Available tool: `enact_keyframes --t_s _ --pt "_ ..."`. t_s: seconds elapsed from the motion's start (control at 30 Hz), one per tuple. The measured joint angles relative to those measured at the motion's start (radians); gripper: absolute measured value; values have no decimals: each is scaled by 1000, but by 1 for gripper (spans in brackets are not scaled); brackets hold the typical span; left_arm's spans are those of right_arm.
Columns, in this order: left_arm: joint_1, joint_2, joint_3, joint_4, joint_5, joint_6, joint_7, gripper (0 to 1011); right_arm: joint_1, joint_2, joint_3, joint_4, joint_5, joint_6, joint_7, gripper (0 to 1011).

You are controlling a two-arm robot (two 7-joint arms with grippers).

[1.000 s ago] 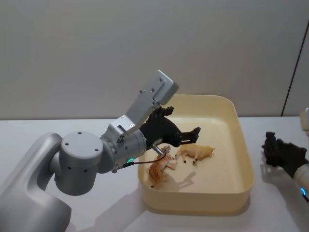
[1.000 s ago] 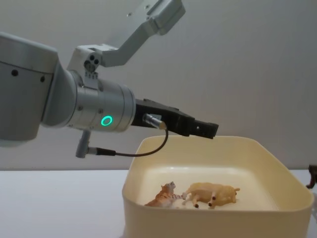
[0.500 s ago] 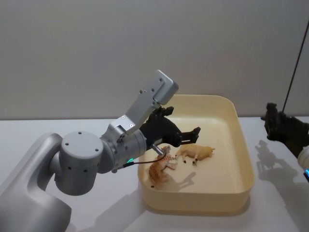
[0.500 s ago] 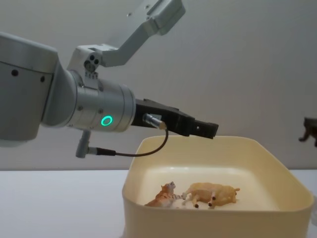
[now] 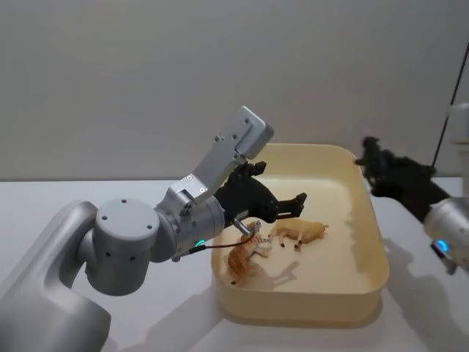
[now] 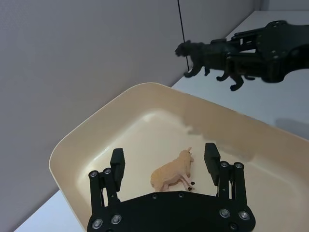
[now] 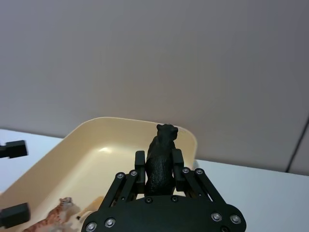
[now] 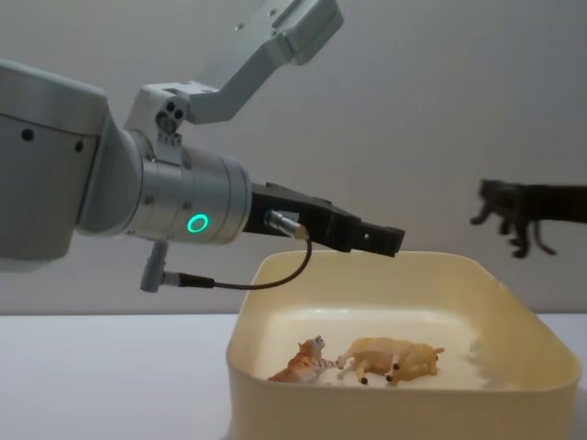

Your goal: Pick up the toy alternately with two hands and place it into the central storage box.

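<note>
a plain grey wall point(image 5: 146, 73) rises behind the white table point(image 5: 88, 194), evenly lit.

The box point(image 5: 370, 282) sits centre-right of the head view, with a tiger point(image 5: 245, 257) left of a pig point(image 5: 297, 232) inside. A panther point(image 5: 372, 158) hangs at its upper right.

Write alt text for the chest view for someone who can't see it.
The right end effector carries a black animal toy in the air above the cream storage box, where a tiger toy and a tan animal toy lie. The left end effector hangs open over the box's near-left side.
</note>
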Motion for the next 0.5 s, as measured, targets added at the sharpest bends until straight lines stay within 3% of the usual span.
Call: enact_keyframes --t_s 0.23,0.5 --pt "0 0 0 0 0 0 0 1001 44 -39 -37 51 -41 19 51 335" --pt "0 0 0 0 0 0 0 1001 75 -66 -61 89 -68 29 84 575"
